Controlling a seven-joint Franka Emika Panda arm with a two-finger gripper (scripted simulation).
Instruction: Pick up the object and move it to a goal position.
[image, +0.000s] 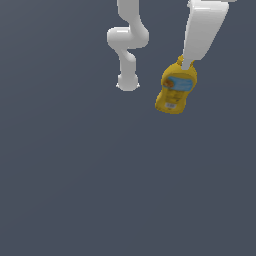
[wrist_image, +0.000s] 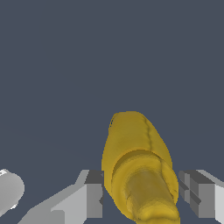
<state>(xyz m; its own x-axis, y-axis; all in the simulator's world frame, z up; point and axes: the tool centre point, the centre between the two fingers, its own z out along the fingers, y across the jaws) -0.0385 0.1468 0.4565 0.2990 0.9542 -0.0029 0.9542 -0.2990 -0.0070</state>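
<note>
The object (image: 175, 90) is a small yellow squeeze bottle with a light-blue and orange label and a white patch low on its body. In the exterior view it hangs tilted at the end of the white arm, cap uppermost, right of the robot's base. My gripper (image: 184, 63) meets it at the cap end, where the arm largely hides the fingers. In the wrist view the bottle (wrist_image: 133, 148) runs between my two grey fingers (wrist_image: 94, 194), which stand wide apart. Whether the bottle touches the floor cannot be told.
The robot's white base and lower links (image: 127, 55) stand at the back of the exterior view, left of the bottle. A white rounded arm part (wrist_image: 8, 190) shows at one edge of the wrist view. Plain dark grey floor (image: 100, 190) lies all around.
</note>
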